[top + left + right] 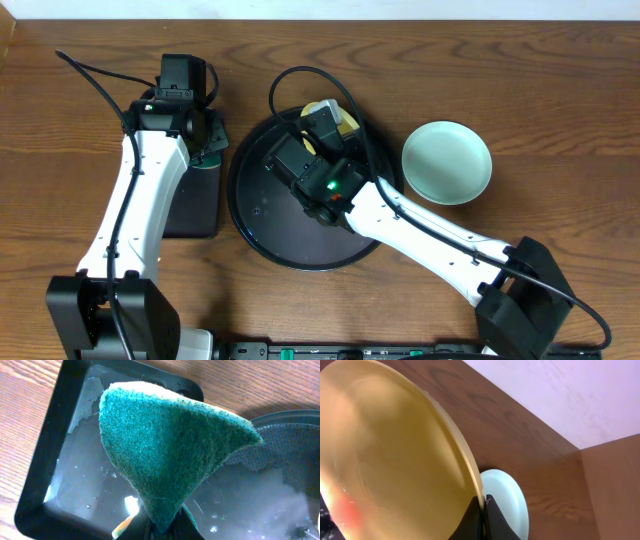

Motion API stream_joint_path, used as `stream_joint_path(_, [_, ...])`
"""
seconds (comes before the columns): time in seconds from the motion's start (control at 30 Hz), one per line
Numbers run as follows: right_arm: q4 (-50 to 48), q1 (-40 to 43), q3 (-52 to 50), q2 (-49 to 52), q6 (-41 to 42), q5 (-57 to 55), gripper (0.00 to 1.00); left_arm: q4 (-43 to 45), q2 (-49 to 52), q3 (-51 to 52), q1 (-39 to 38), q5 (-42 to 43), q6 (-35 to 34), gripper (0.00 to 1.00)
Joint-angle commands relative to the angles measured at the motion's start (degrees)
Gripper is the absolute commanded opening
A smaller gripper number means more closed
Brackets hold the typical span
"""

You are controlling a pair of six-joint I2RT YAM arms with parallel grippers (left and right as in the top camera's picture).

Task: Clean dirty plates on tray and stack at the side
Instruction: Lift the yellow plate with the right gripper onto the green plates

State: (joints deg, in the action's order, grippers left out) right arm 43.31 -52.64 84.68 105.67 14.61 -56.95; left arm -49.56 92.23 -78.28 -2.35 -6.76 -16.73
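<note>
Right fingers (472,522) pinched on yellow plate (395,455) rim, plate tilted, seemingly above tray (255,225), arm stretched diagonally, left gripper (167,529) clamping sponge (165,445) over small tray (47,465)

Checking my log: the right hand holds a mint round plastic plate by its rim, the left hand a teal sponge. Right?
No: the right wrist view shows the right hand holding a pale yellow round plastic plate by its rim.
</note>
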Motion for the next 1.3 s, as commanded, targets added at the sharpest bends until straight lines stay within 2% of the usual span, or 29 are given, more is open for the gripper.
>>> stream_joint_path(0.0, [-0.02,-0.5,-0.09,-1.95,-0.13,-3.28,0.01,-0.15,-0.04,0.28,0.2,-0.13,-0.55,0.08])
stream_joint_path(0.3, [-0.09,-0.5,-0.09,-1.97,2.62,-1.79,0.01,-0.15,-0.04,0.28,0.2,-0.13,-0.55,0.08])
stream_joint_path(0.5, [-1.53,0.33,0.02,-5.18,2.71,13.68,0.01,-0.15,-0.04,0.28,0.2,-0.13,-0.55,0.08])
stream_joint_path(0.67, [-2.75,4.2,0.02,-9.66,2.73,23.26,0.01,-0.17,-0.04,0.28,0.2,-0.13,-0.55,0.08])
stream_joint_path(0.83, [-2.32,11.78,0.02,-13.99,2.78,32.89,0.01,-0.17,-0.04,0.28,0.2,-0.13,-0.55,0.08])
stream_joint_path(1.1, [1.81,29.64,0.0,-15.58,4.76,50.95,0.01,-0.15,-0.04,0.28,0.2,-0.13,-0.55,0.08])
stream_joint_path(1.27, [6.27,38.36,-0.04,-13.42,5.29,52.04,0.01,-0.13,-0.04,0.28,0.2,-0.13,-0.55,0.07])
